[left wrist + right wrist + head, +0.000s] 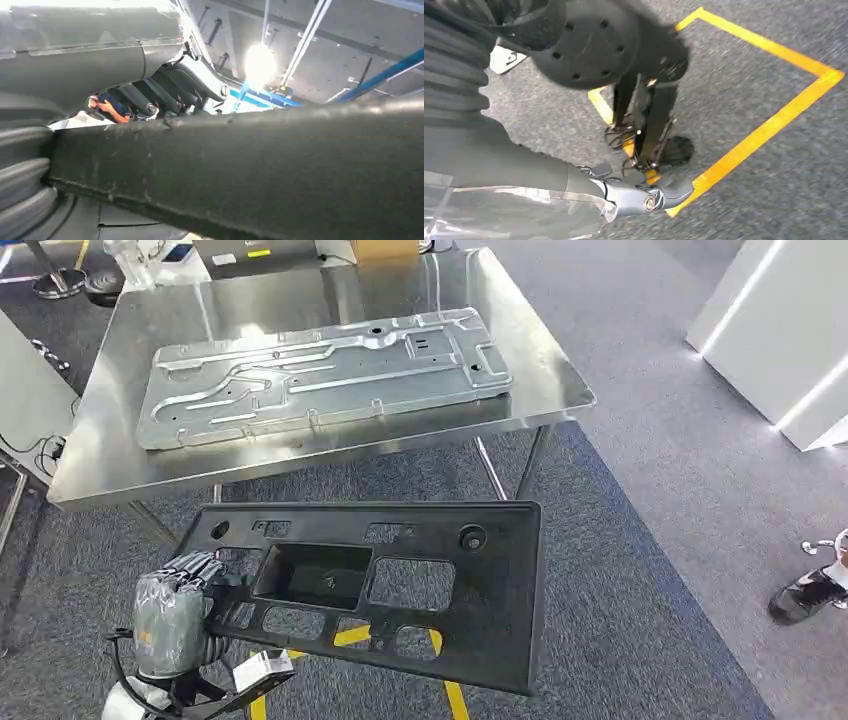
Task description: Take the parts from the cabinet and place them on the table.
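Carpet, grey, is seen across most of the head view, w/ yellow tape lines at bottom centre. Steel table is set across the upper left and centre of the frame, its shiny top reaching toward upper right. Pressed metal panel, silver-grey w/ raised ribs and small holes, is laid flat on the table top, long side running left to right, slightly tilted up at the right. Black plastic panel, a long part w/ several rectangular cut-outs and a recessed pocket, is held in the air in the lower centre of the frame, below the table's near edge and apart from it, approx. level. Its left end is gripped by the left hand at lower left, grey cover wrapped, dark fingers curled over the panel's edge; in the left wrist view the panel's dark edge crosses the frame, fingers seen above it. White block w/ lit strips is placed at upper right. Shoe of a person is seen at the right edge. Right hand is seen in the right wrist view at lower centre over the carpet and tape, nothing held; how far open can't be told.
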Motion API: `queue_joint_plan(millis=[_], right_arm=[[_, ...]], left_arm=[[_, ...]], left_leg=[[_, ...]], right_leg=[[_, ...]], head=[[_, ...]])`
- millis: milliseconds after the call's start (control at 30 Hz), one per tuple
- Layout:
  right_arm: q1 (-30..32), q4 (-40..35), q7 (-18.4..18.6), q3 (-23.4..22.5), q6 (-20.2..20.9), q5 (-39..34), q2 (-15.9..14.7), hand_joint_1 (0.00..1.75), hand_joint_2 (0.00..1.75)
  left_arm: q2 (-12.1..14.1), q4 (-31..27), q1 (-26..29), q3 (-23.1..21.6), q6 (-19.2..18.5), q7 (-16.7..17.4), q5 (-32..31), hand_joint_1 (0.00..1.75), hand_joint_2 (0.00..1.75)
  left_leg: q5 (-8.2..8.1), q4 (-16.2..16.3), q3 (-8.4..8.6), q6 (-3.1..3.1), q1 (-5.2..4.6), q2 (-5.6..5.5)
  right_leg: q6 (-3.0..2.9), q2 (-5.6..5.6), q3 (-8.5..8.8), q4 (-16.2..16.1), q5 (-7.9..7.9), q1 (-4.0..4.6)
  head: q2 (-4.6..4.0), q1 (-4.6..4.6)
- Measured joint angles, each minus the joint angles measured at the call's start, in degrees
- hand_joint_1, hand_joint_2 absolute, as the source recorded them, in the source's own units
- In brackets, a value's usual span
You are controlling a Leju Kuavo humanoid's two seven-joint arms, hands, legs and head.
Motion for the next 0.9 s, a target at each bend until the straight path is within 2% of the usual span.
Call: queue_joint_plan(millis=[33,100,167,200,267,300,333,367,433,467,500,533,567,633,667,700,733,800,833,867,900], right_arm=[[-0.11,0.00,-0.02,-0.02,0.02,0.00,0.00,0.00,1.75],[-0.04,-0.02,-0.05,-0.11,-0.02,0.00,0.00,0.00,1.75],[-0.04,-0.02,-0.05,-0.13,0.00,0.00,0.15,0.00,1.75],[0.04,-0.02,-0.05,-0.13,0.00,0.00,0.15,0.00,1.75],[0.03,-0.04,-0.05,-0.15,0.00,0.00,0.15,0.00,1.75],[0.02,-0.04,-0.05,-0.15,-0.02,0.00,0.15,0.00,1.75],[0.03,-0.04,-0.05,-0.18,-0.02,0.00,0.15,0.00,1.75],[0.06,-0.04,-0.05,-0.18,-0.02,0.00,0.15,0.00,1.75],[0.01,-0.07,-0.05,-0.18,-0.02,0.00,0.15,0.00,1.75],[0.06,-0.04,-0.05,-0.18,0.00,0.00,0.17,0.00,1.75],[0.18,0.00,-0.02,-0.18,0.00,0.00,0.46,0.00,1.75],[0.03,-0.04,-0.05,-0.20,0.05,0.00,0.46,0.00,1.75],[-0.05,-0.04,-0.05,-0.20,0.05,0.00,0.46,0.00,1.75],[-0.16,-0.04,-0.07,-0.20,0.07,0.02,0.48,0.00,1.75],[-0.33,-0.09,-0.07,-0.20,0.07,0.07,0.44,0.00,1.75],[-0.31,-0.09,-0.16,-0.20,0.13,0.11,0.44,0.00,1.75],[-0.40,-0.09,-0.18,-0.20,0.15,0.20,0.44,0.00,1.75],[-0.46,-0.11,-0.28,-0.20,0.15,0.20,0.39,0.00,1.75],[-0.39,-0.11,-0.29,-0.22,0.07,0.22,0.33,0.00,1.75],[-0.27,-0.11,-0.31,-0.22,0.09,0.24,0.31,0.00,1.75],[-0.19,-0.11,-0.33,-0.22,0.07,0.26,0.31,0.00,1.75]], left_arm=[[0.00,-0.04,-0.04,0.00,0.02,0.00,0.00,1.75,1.75],[-0.02,-0.13,-0.06,-0.13,0.04,-0.04,0.00,1.75,1.75],[-0.02,-0.35,0.00,-0.22,0.04,-0.09,0.00,1.75,1.75],[-0.02,-0.35,-0.13,-0.22,0.04,-0.09,0.00,1.75,1.75],[-0.02,-0.35,-0.08,-0.22,0.04,-0.09,0.09,1.75,1.75],[-0.02,-0.33,-0.04,-0.22,0.04,-0.09,0.07,1.75,1.75],[-0.02,-0.33,-0.02,-0.24,0.04,-0.09,0.07,1.75,1.75],[-0.02,-0.33,0.00,-0.24,0.04,-0.09,0.07,1.75,1.75],[0.00,-0.35,-0.01,-0.24,0.04,-0.09,0.07,1.75,1.75],[0.00,-0.35,-0.01,-0.24,0.04,-0.09,0.07,1.75,1.75],[0.00,-0.33,0.03,-0.24,0.04,-0.09,0.07,1.75,1.75],[-0.02,-0.46,0.08,-0.24,0.09,-0.09,0.07,1.75,1.75],[-0.02,-0.57,0.01,-0.26,0.09,-0.09,0.07,1.75,1.75],[-0.02,-0.72,0.02,-0.33,0.13,-0.22,0.09,1.75,1.75],[0.00,-0.74,0.12,-0.33,0.15,-0.33,0.09,1.75,1.75],[0.00,-0.74,0.01,-0.33,0.15,-0.37,0.15,1.75,1.75],[-0.02,-0.76,-0.14,-0.35,0.15,-0.37,0.17,1.75,1.75],[-0.13,-0.76,-0.21,-0.68,0.15,-0.42,0.33,1.75,1.75],[-0.13,-0.74,-0.16,-0.83,0.15,-0.42,0.33,1.75,1.75],[-0.13,-0.74,-0.13,-0.90,0.13,-0.42,0.33,1.75,1.75],[-0.13,-0.74,-0.12,-0.98,0.13,-0.42,0.31,1.75,1.75]], left_leg=[[-0.12,-0.25,0.07,-0.22,0.09,-0.03],[-0.31,-0.54,0.39,-0.83,0.28,-0.05],[-1.09,0.73,0.74,-1.63,0.48,0.21],[-2.51,3.90,-0.77,-2.04,0.51,0.39],[-6.16,13.38,-6.40,-2.64,0.83,0.38],[-7.17,17.90,-9.50,-2.77,0.89,0.38],[-6.33,19.49,-11.29,-2.75,0.89,0.38],[-4.06,18.09,-11.52,-2.62,0.89,0.38],[3.20,9.04,-8.80,-1.75,0.68,0.38],[6.50,3.71,-7.24,-0.83,0.43,0.46],[5.03,3.85,-6.51,-0.35,0.18,0.66],[4.80,2.04,-5.56,0.13,-0.07,0.73],[4.33,1.86,-5.47,0.14,-0.14,0.75],[3.90,0.38,-4.17,0.90,0.00,0.45],[3.97,-0.60,-3.02,0.92,0.50,0.29],[3.70,-1.41,-1.71,1.20,0.49,0.40],[3.47,-1.59,-1.31,1.51,0.47,0.40],[2.52,-1.56,-0.46,1.52,0.42,0.35],[1.98,-1.52,0.07,1.53,0.40,0.32],[1.42,-1.47,0.74,1.44,0.41,0.22],[0.85,-1.40,1.48,1.33,0.46,0.18]], right_leg=[[-0.40,0.01,-0.06,0.32,-0.13,-0.11],[-1.13,0.03,0.04,0.33,-0.54,0.30],[-1.88,-0.06,1.08,-0.31,-0.67,-0.20],[-2.34,-0.15,1.58,-0.45,-0.98,-0.24],[-2.60,-0.18,2.17,-0.46,-1.59,-0.17],[-2.59,-0.15,2.62,-0.45,-2.07,-0.12],[-2.56,-0.14,3.22,-0.46,-2.55,-0.10],[-2.51,-0.10,3.98,-0.46,-3.09,-0.07],[-2.34,-0.05,5.84,-0.54,-4.31,0.16],[-2.22,-0.11,6.68,-0.69,-4.98,0.26],[-1.93,-0.25,7.04,-0.93,-5.37,0.38],[-1.41,0.04,7.09,-1.19,-5.58,0.20],[-1.17,-0.21,7.19,-1.39,-5.71,0.19],[-0.21,-0.43,8.10,-0.69,-4.20,0.35],[-0.02,-0.40,7.65,0.35,-4.19,0.32],[0.13,-0.19,6.71,3.21,-3.88,0.22],[0.07,-0.11,4.76,6.09,-4.60,0.16],[0.30,-0.05,-1.45,13.58,-8.77,0.15],[0.65,-0.05,-3.78,15.54,-10.31,0.14],[0.74,-0.06,-5.09,15.44,-10.12,0.13],[0.86,-0.06,-5.27,13.63,-8.74,0.11]], head=[[0.00,-0.09],[-0.02,-0.05],[-0.02,-0.07],[0.00,-0.13],[0.00,-0.11],[0.00,-0.13],[0.00,-0.09],[0.00,-0.11],[0.00,-0.13],[0.00,-0.11],[-0.02,0.04],[0.00,-0.18],[0.00,-0.07],[0.00,-0.02],[0.00,-0.11],[-0.04,0.02],[-0.02,-0.02],[-0.02,0.00],[0.00,-0.02],[0.00,-0.02],[0.00,0.00]])
